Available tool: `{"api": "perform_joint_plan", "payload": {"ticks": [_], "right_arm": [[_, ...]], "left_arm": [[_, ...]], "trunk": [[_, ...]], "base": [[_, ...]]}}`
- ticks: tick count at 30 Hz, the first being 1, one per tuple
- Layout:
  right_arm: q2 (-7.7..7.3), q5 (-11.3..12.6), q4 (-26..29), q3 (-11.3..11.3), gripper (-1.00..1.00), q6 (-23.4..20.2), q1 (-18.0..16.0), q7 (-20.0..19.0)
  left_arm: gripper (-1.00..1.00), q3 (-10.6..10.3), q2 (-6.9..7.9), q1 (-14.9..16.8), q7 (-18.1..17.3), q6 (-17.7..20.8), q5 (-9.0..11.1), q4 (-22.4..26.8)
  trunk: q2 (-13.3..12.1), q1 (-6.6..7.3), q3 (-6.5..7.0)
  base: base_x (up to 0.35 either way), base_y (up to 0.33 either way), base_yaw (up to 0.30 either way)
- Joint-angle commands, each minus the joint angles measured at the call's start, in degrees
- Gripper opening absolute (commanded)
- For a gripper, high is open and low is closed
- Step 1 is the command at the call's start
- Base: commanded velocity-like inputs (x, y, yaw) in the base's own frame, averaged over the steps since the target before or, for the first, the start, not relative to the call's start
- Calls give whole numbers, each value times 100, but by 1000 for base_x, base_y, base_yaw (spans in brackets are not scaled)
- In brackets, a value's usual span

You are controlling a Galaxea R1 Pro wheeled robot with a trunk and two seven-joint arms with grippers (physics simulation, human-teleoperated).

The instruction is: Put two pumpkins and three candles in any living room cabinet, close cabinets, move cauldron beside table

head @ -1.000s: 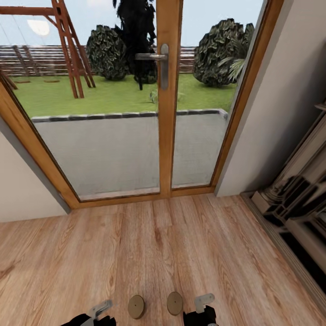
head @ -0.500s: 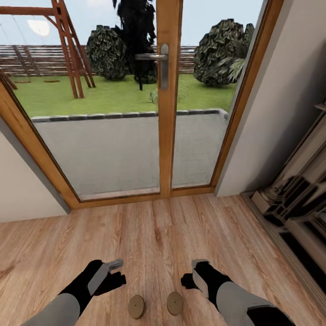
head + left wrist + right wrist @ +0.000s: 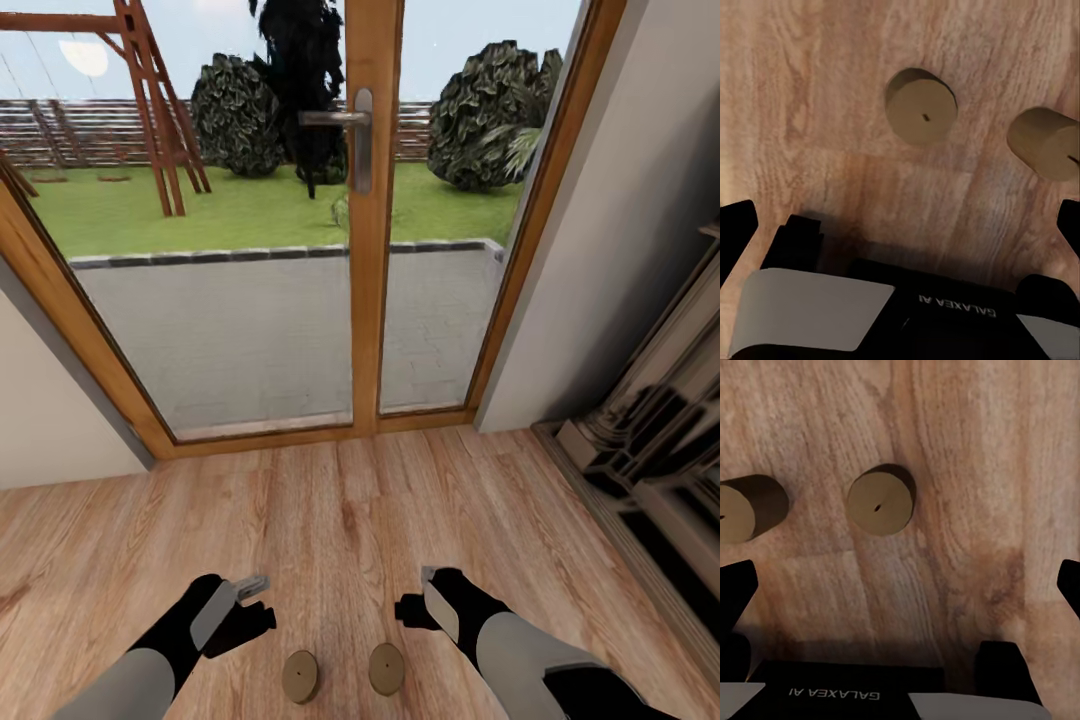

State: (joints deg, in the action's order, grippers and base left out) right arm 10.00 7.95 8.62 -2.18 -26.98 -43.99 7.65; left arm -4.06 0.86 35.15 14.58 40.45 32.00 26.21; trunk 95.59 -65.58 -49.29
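Two candles stand on the wood floor just in front of me, one at the left [image 3: 300,676] and one at the right [image 3: 386,668], both squat beige cylinders. My left gripper [image 3: 250,603] hovers open a little beyond the left candle. My right gripper [image 3: 418,600] hovers open beyond the right one. In the left wrist view both candles [image 3: 921,105] [image 3: 1046,142] lie ahead of the wide-spread left gripper [image 3: 900,229]. The right wrist view shows the same pair [image 3: 880,502] [image 3: 739,510] ahead of the open right gripper [image 3: 900,589]. Nothing sits between either pair of fingers.
A wood-framed glass double door [image 3: 372,300] with a metal handle [image 3: 360,140] faces me, with a garden beyond it. A plain wall [image 3: 640,200] runs along the right, with a pale moulded structure [image 3: 650,440] at its foot. Bare wood floor [image 3: 340,520] stretches to the door.
Both arms have risen from the picture's lower edge and reached forward over the floor past the candles. In the last half second they barely moved. The candles stayed put.
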Motion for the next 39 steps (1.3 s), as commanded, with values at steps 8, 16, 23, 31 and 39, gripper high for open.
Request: {"api": "perform_joint_plan", "payload": {"ticks": [8,16,23,31,39], "right_arm": [[0,-13,2,-10,100,368,21,-18],[0,-16,0,-11,100,419,45,-26],[0,-20,-36,-13,100,422,70,36],[0,-397,-148,-11,100,997,74,-195],[0,-383,-149,5,100,1195,75,-240]], "left_arm": [[100,3,-130,0,10,-51,-1,-140],[100,16,-130,0,-2,-74,7,-233],[100,28,-130,0,-7,-81,8,-333],[100,13,-157,9,32,-66,-27,-263],[100,-242,-322,457,837,38,-40,305]], "trunk": [[322,-176,-144],[643,-352,-288],[924,-506,-413],[1245,-681,-557],[1566,-857,-701]], "base": [[0,0,0],[0,0,0],[0,0,0],[0,0,0],[0,0,0]]}}
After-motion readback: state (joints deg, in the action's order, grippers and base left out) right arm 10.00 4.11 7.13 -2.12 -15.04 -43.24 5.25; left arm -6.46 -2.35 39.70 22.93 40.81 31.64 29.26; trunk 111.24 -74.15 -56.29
